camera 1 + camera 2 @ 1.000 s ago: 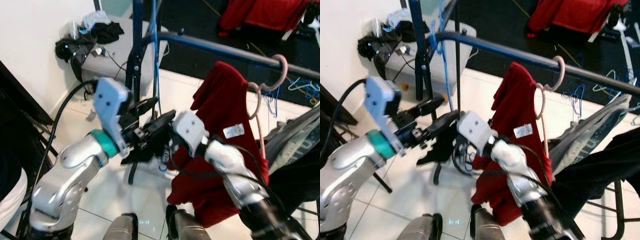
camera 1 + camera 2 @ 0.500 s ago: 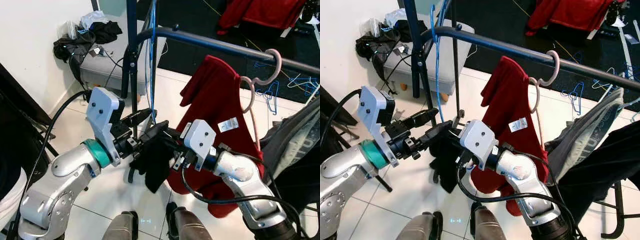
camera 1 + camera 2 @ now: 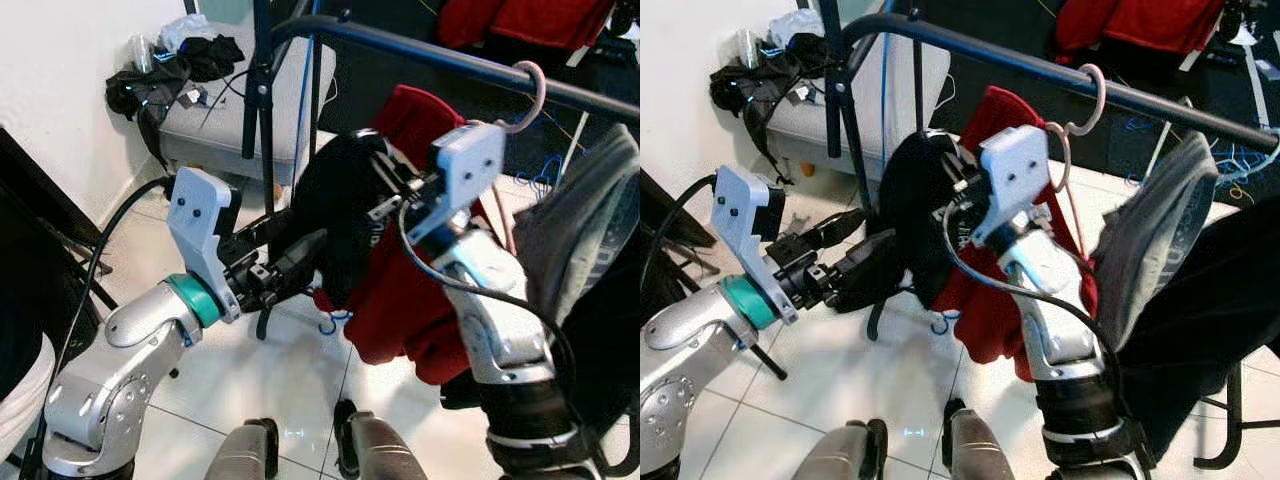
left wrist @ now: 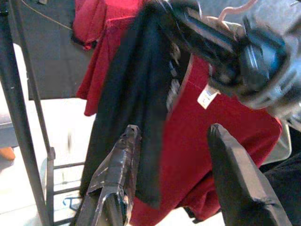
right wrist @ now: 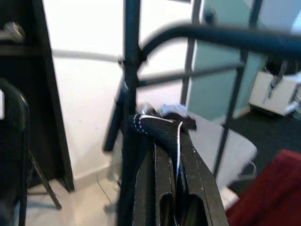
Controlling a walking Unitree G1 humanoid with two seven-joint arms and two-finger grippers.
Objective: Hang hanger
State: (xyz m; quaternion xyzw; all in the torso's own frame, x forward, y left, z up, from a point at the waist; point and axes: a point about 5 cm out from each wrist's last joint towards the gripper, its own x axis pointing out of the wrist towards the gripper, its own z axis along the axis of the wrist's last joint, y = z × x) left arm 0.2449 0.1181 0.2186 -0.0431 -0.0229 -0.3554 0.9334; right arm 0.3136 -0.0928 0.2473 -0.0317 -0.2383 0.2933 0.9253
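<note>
A black garment (image 3: pixel 335 205) is held high, just below the dark blue rail (image 3: pixel 420 55). My right gripper (image 3: pixel 372 165) is shut on it near its top; in the right wrist view the fingers (image 5: pixel 157 174) pinch the cloth. My left gripper (image 3: pixel 300 245) stands open at the garment's lower part, its fingers (image 4: pixel 124 155) spread with the black cloth just beyond them. A red garment (image 3: pixel 400 290) hangs right behind on a pink hanger (image 3: pixel 527 95) hooked over the rail.
Grey and black clothes (image 3: pixel 585 230) hang on the rail at the right. A grey bench (image 3: pixel 235 105) with dark clothes (image 3: pixel 160 80) stands at the back left by the rack's upright post (image 3: pixel 262 90). Blue hangers (image 3: pixel 1240 150) lie on the dark floor beyond.
My right arm has lifted the black garment from low in front of me up towards the rail. The left gripper has stayed low beneath it.
</note>
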